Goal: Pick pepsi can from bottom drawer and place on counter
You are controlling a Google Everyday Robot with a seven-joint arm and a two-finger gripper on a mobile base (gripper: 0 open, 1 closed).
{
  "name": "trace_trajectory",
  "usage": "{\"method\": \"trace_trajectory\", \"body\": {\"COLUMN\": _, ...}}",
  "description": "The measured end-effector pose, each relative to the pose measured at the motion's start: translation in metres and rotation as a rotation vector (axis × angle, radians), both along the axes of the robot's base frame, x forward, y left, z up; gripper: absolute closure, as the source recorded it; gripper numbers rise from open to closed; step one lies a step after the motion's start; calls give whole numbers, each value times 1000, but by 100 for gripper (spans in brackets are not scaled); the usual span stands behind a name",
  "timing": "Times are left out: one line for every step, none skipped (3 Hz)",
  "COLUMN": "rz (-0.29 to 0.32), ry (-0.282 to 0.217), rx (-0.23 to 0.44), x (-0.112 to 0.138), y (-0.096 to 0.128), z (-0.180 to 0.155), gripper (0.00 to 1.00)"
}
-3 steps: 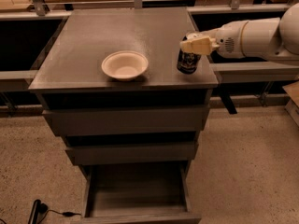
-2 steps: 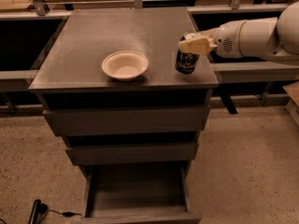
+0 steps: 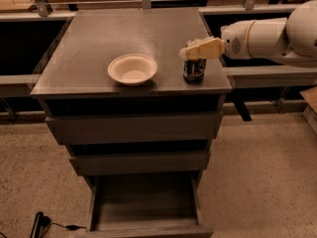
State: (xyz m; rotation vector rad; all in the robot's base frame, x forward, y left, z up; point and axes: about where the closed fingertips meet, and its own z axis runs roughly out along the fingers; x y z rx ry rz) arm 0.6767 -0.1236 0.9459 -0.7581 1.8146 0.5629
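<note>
gripper (image 3: 190,52) at table (image 3: 124,33) right-front corner, fingers open at can (image 3: 194,71) top; can looks seated beside bowl (image 3: 132,68), drawer (image 3: 146,202) open and empty, so back away next.

Dim, warm light is falling from above. The counter (image 3: 99,48) is showing a dull sheen toward 12 o'clock. The pincer (image 3: 200,49), at 3 o'clock atop the can (image 3: 194,71), is glowing pale. The drawer (image 3: 143,202) is lying in shadow.

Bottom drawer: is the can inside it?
No, the can stands on the counter beside the bowl, with the gripper at its top; the open drawer shows only its bare floor.
</note>
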Motion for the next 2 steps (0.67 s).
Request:
{"method": "trace_trajectory", "body": {"rz": 0, "ry": 0, "rx": 0, "x": 0, "y": 0, "z": 0, "gripper": 0}}
{"method": "trace_trajectory", "body": {"rz": 18, "ry": -68, "rx": -22, "x": -1, "y": -4, "z": 0, "gripper": 0}}
